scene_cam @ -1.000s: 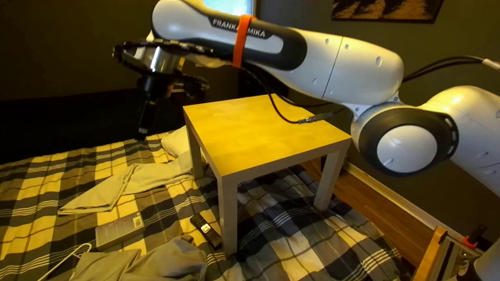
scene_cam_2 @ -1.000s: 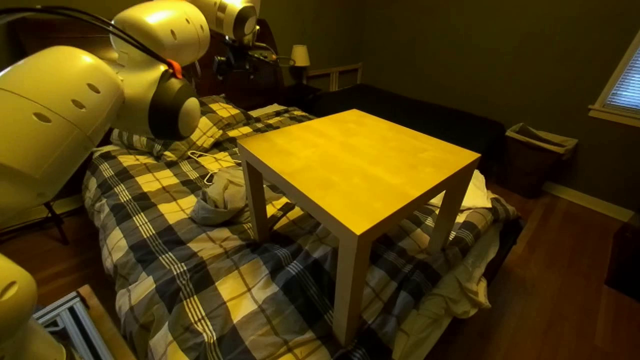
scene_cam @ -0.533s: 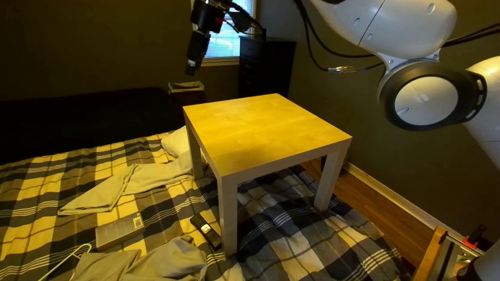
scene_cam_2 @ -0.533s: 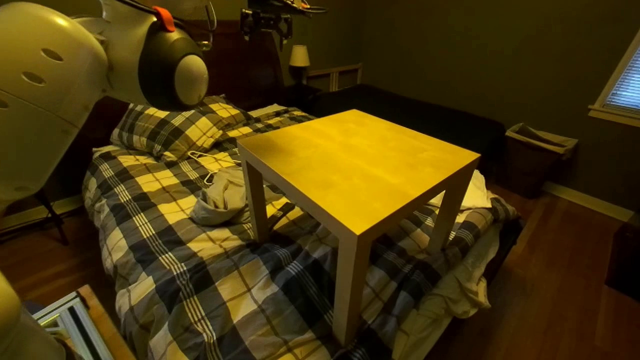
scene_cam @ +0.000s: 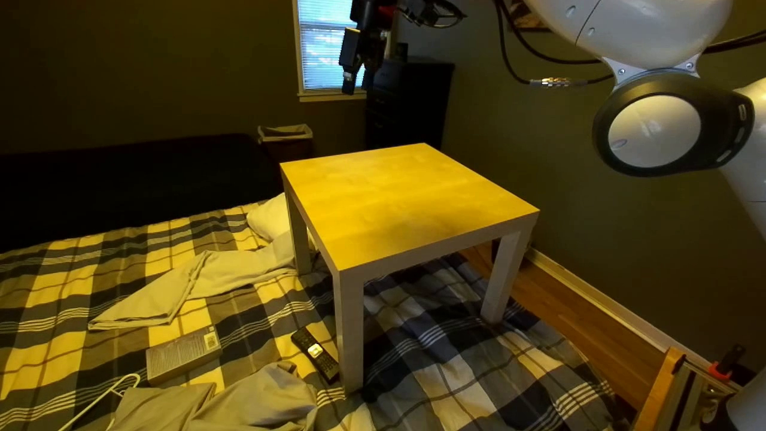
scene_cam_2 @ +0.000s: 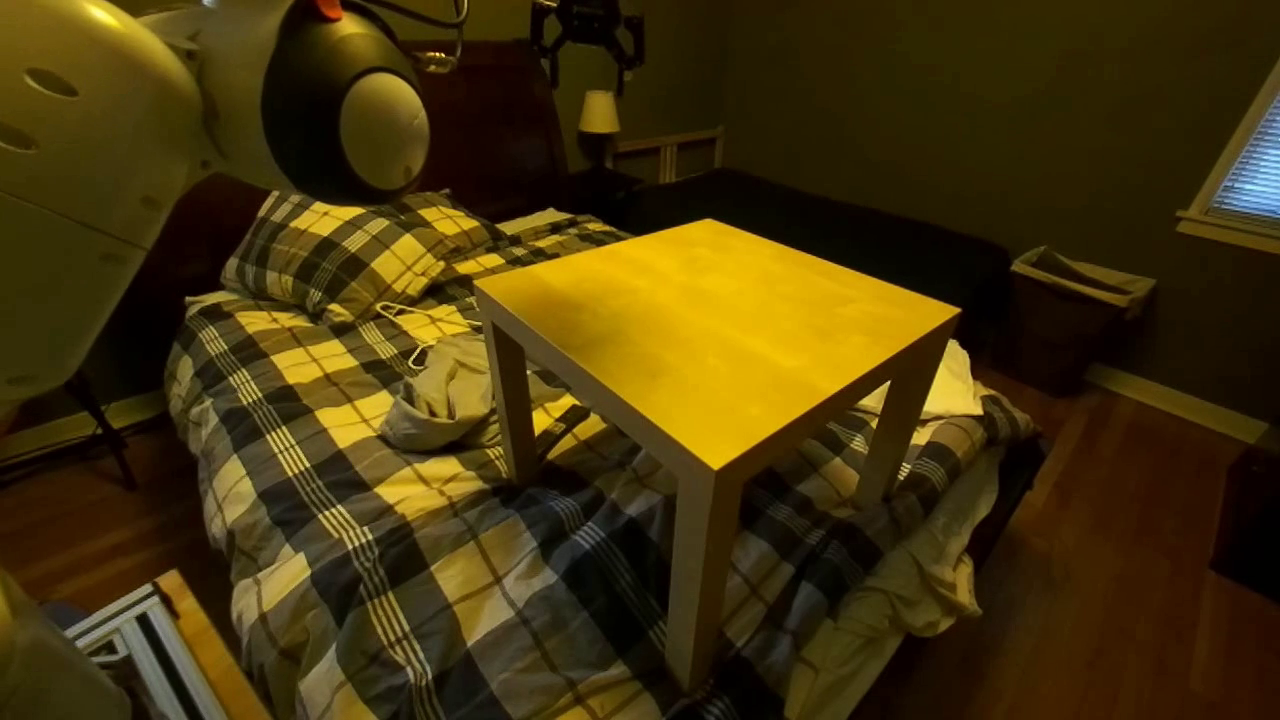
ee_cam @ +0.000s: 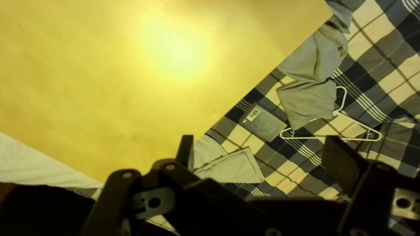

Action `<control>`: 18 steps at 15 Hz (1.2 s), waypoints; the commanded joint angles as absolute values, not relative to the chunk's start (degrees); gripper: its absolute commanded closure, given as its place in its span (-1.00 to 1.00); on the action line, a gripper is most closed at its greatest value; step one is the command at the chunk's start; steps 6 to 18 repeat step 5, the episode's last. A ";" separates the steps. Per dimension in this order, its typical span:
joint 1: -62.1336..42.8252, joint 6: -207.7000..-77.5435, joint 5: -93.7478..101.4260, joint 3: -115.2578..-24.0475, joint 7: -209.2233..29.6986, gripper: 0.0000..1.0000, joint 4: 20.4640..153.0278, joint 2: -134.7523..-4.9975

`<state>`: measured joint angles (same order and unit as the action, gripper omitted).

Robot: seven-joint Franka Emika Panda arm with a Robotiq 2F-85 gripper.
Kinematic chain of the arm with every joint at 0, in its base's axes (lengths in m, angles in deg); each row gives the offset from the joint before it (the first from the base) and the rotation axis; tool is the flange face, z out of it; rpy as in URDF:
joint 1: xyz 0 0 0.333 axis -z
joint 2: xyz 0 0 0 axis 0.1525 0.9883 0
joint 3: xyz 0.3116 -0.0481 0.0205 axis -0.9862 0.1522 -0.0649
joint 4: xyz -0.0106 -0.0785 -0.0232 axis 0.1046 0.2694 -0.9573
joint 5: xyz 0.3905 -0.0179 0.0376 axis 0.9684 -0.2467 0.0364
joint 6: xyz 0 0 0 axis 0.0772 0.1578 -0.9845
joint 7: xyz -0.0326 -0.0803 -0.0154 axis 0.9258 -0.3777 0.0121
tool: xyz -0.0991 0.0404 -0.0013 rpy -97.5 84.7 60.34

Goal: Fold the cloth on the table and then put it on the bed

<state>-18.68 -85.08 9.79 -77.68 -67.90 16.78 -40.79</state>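
In the wrist view, a grey cloth point(ee_cam: 306, 100) lies on the bed point(ee_cam: 377, 46), overlapping a hanger point(ee_cam: 336, 113) at its four o'clock; a paler cloth point(ee_cam: 234, 168) at eight, the tabletop point(ee_cam: 115, 78) at nine. The gripper point(ee_cam: 258, 141) hangs with jaws apart.

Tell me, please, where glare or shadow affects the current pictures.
Wrist view: glare washes out a patch of tabletop, gripper mostly dark silhouette; both exterior views: yellowish light, soft shadow on the tabletop; in an exterior view, dresser almost black near the bright window.
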 commanded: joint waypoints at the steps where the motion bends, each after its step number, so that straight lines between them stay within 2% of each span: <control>1: -17.90 -79.11 7.64 -76.03 -74.74 -1.00 19.23 -42.87; 2: -17.93 -82.28 8.53 -77.22 -71.34 -1.00 17.82 -41.63; 18: -17.45 -80.60 8.26 -76.70 -73.32 -1.00 17.95 -41.84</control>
